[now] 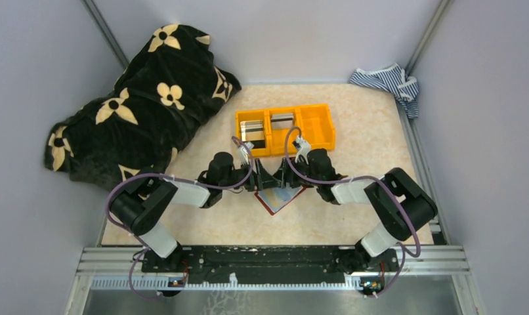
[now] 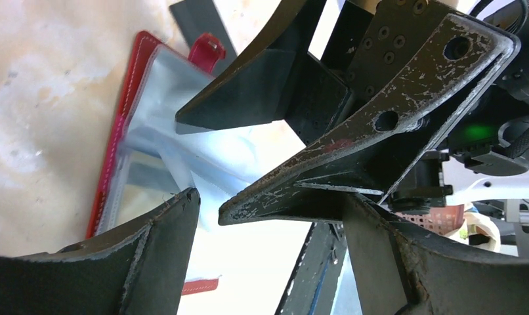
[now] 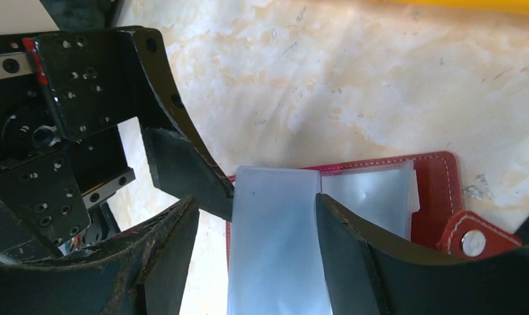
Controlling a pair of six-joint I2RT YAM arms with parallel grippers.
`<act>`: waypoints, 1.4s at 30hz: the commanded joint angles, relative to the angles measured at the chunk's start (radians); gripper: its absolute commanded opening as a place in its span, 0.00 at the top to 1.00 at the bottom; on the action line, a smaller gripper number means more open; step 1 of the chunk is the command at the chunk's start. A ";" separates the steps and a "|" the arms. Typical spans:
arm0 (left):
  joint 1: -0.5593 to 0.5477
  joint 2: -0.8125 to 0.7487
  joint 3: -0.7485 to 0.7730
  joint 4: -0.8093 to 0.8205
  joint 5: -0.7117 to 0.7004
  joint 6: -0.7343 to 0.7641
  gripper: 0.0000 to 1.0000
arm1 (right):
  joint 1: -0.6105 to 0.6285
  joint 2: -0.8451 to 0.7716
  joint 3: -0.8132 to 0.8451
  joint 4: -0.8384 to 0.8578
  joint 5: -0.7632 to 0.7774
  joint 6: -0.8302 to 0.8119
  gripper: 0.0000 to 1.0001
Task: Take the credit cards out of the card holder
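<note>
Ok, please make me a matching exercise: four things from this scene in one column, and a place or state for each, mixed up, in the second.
1 wallet
2 bin
3 blanket
4 striped cloth

a far right corner
b lying open, red edge
c far left corner
d orange, in the middle

Pairs: 1-b, 2-d, 3-c, 4-a

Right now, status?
Left fingers and right fingers open, nose to nose over the open dark red bifold card holder. Some flat grey cards sit in orange plastic bin. Nothing else in the way.
</note>
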 commanded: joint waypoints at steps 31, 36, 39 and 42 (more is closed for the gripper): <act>0.046 0.057 0.129 0.243 -0.178 -0.009 0.15 | 0.016 -0.367 -0.019 -0.326 0.116 -0.165 1.00; 0.041 -0.089 0.027 0.053 -0.212 0.018 0.14 | 0.016 -0.238 -0.053 -0.217 0.039 -0.123 1.00; 0.024 -0.163 -0.051 0.005 -0.225 0.025 0.14 | 0.017 -0.238 -0.099 -0.158 0.049 -0.106 1.00; 0.002 -0.214 -0.089 -0.097 -0.235 0.062 0.13 | 0.017 -0.233 -0.094 -0.195 0.060 -0.124 1.00</act>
